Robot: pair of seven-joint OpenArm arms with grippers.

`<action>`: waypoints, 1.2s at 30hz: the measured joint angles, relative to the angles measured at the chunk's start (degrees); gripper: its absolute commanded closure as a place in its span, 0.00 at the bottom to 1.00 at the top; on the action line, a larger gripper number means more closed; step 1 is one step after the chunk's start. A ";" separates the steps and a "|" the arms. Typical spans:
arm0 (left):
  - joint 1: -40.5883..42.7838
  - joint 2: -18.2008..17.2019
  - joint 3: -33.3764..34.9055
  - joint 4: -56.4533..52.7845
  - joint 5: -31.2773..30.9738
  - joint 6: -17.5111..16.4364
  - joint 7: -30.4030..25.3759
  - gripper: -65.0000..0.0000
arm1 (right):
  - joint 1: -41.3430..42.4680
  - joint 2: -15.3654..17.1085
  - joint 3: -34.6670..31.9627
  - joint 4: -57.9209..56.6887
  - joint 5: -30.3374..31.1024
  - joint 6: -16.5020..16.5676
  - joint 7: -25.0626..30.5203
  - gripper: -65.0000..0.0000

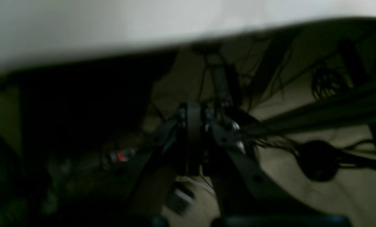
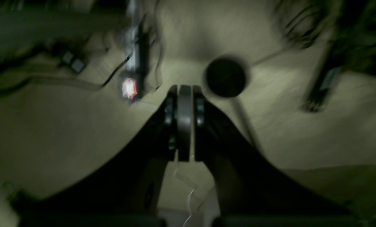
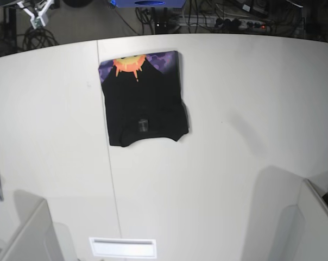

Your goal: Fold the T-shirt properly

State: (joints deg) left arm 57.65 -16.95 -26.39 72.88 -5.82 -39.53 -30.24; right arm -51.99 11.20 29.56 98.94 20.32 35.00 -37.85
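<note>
On the white surface (image 3: 234, 163), toward its far edge, lies the large black cloth T-shirt (image 3: 145, 106), folded into a compact rectangle, sun print farthest out, long axis running near-to-far. Left gripper (image 1: 194, 138) and right gripper (image 2: 185, 126): jaws closed, empty, above the surface's height, well apart from the T-shirt; neither arm evidently nearer.

Right gripper (image 2: 185, 126) fingers (image 2: 170, 119) pressed together, nothing between; blurred floor (image 2: 65, 132), round black disc (image 2: 226, 76), cables beyond.
</note>
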 measured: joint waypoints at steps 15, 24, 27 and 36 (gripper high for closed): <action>-16.52 0.57 11.21 -30.42 -0.37 0.07 -0.35 1.00 | 13.84 -3.54 -16.06 -32.39 -19.37 -0.42 9.40 1.00; -34.53 1.33 21.33 -58.86 -0.63 0.13 -0.42 1.00 | 28.15 -2.95 -16.48 -63.84 -19.32 -0.61 25.49 1.00; -37.64 2.14 26.38 -63.58 -0.42 2.40 -0.35 1.00 | 33.18 -1.16 -21.53 -74.12 -19.41 -0.72 32.26 1.00; -45.44 6.95 35.89 -70.93 -0.63 15.80 6.69 1.00 | 40.50 -3.52 -35.71 -86.33 -19.12 -12.63 41.33 1.00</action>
State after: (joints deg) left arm 12.21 -10.00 9.50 1.96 -6.46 -23.73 -23.55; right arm -11.49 7.68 -6.15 12.60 1.19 22.37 3.49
